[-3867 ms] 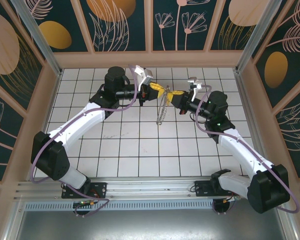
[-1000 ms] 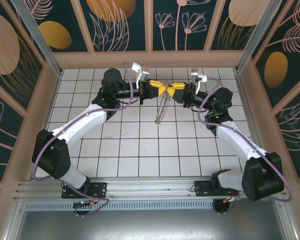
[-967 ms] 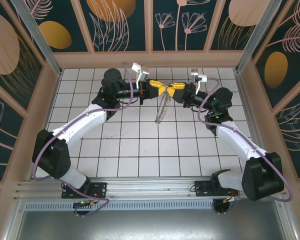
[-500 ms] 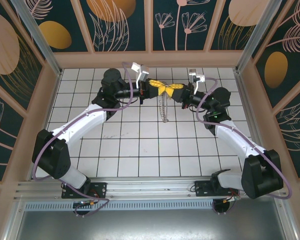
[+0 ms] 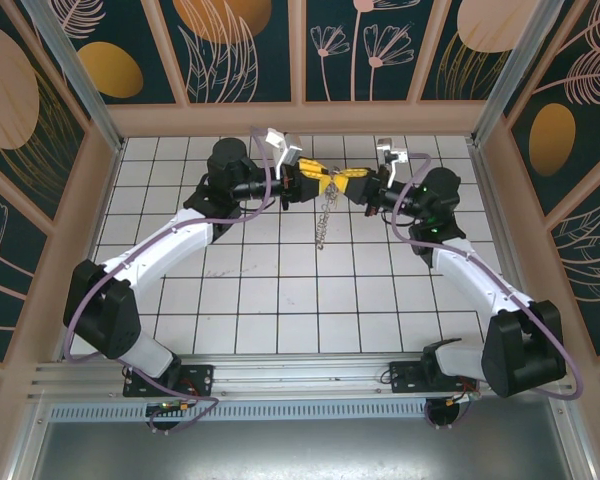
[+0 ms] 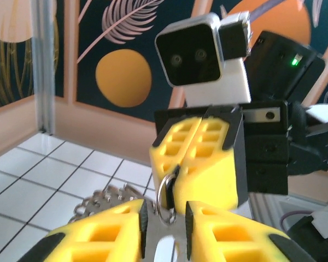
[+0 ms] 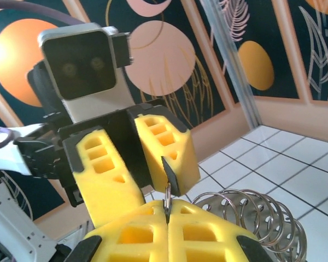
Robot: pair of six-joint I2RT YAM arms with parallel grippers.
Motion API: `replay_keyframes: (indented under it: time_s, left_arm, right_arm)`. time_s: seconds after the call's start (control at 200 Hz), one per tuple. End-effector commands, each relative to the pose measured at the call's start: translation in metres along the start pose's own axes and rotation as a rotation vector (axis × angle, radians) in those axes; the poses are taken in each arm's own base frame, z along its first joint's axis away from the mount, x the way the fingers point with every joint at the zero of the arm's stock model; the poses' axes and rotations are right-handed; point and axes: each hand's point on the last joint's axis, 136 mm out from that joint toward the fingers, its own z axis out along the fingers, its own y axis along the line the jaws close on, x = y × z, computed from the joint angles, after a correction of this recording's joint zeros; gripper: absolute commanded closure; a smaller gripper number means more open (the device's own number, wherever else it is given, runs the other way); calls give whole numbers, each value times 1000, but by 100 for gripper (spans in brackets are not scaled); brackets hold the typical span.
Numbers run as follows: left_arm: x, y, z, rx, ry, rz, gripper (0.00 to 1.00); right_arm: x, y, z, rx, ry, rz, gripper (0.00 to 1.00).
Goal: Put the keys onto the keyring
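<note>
The keyring [image 5: 324,215] hangs edge-on between my two grippers above the far middle of the tiled floor, its silvery rings dangling down. My left gripper [image 5: 315,180] [image 6: 164,218] is opening around the keyring's flat silvery band [image 6: 164,237]. My right gripper [image 5: 348,182] [image 7: 168,215] faces it tip to tip, shut on one small silvery ring [image 6: 165,199] [image 7: 167,201] of the fringe. More fringe rings [image 7: 251,218] bunch to the right of the right fingers. The brass-yellow key is hidden or out of view.
White tiled floor [image 5: 280,290] lies below, walled by tan panels [image 5: 300,120] at the back and both sides. An aluminium post [image 6: 44,60] stands at the far corner. Both arm bases sit at the near rail [image 5: 300,375].
Both grippers stay tip to tip on the keyring. The pair has barely shifted and the hanging rings have swung a little. The right wrist has turned slightly.
</note>
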Motion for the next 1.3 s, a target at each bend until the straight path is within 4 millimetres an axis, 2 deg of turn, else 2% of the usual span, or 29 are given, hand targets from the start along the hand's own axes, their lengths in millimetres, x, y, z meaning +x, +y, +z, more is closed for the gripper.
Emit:
replay_keyframes:
  time_s: [0.0,0.225,0.475,0.786,1.006,1.296]
  left_arm:
    - [-23,-3,-10,-66,9,124,66]
    - [-18,15,-15,-111,75,148,56]
    - [-12,34,-20,-27,130,90,52]
    - [4,26,-12,122,162,-3,52]
    - [3,18,-11,181,121,-41,53]
    - [5,19,-10,189,105,-61,53]
  right_arm:
    - [-14,0,0,2,31,-91,100]
    - [-4,-21,6,-9,115,-84,100]
    - [3,-22,11,-78,174,-78,100]
    - [-1,-20,14,-123,174,-70,100]
    - [-2,-18,17,-136,165,-70,100]
    - [-3,-12,21,-155,158,-74,100]
